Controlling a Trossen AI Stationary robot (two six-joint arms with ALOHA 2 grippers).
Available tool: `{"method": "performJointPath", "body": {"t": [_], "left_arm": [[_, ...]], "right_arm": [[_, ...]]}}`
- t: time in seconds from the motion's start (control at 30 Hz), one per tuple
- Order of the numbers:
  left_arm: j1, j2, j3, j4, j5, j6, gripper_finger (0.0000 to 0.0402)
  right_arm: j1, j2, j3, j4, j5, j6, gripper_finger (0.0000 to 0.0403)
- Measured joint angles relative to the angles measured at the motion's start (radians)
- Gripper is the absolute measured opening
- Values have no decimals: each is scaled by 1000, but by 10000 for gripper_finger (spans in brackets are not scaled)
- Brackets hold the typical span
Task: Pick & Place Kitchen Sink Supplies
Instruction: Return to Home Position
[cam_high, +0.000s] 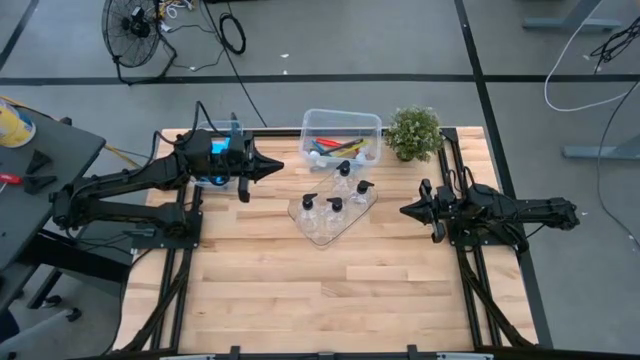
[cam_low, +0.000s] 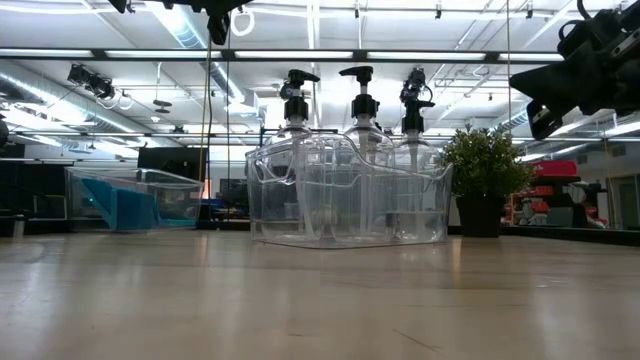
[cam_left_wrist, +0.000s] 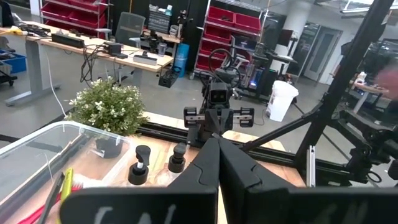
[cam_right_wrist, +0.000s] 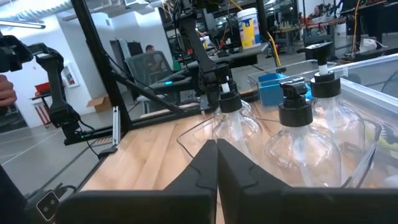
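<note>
Your left gripper (cam_high: 272, 168) and right gripper (cam_high: 408, 210) sit closed, empty, parked apart, since bottles (cam_high: 335, 205), brushes (cam_high: 335, 148) and sponges (cam_high: 217, 147) look stowed.

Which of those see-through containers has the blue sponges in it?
The bin under the left arm; the other bin holds brushes, the tray pump bottles.

Left gripper (cam_high: 277, 167): held near the clear tray (cam_high: 322, 236), fingers drawn to a point.
Right gripper (cam_high: 406, 210): held off the tray's other side, fingers likewise drawn together.
Pump bottles (cam_high: 335, 207): stood in the tray.
Brushes (cam_high: 335, 148): laid in the clear bin (cam_high: 342, 116) behind the tray.
Blue sponges (cam_high: 217, 148): partly hidden under the left arm.
Potted plant (cam_high: 413, 132): set beside the bin.
</note>
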Motion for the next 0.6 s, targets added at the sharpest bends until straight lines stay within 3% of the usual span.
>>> {"method": "performJointPath", "body": {"t": [0.6], "left_arm": [[-130,3,0,-69,-80,206,1]], "right_arm": [[0,0,0,0,0,0,4]]}}
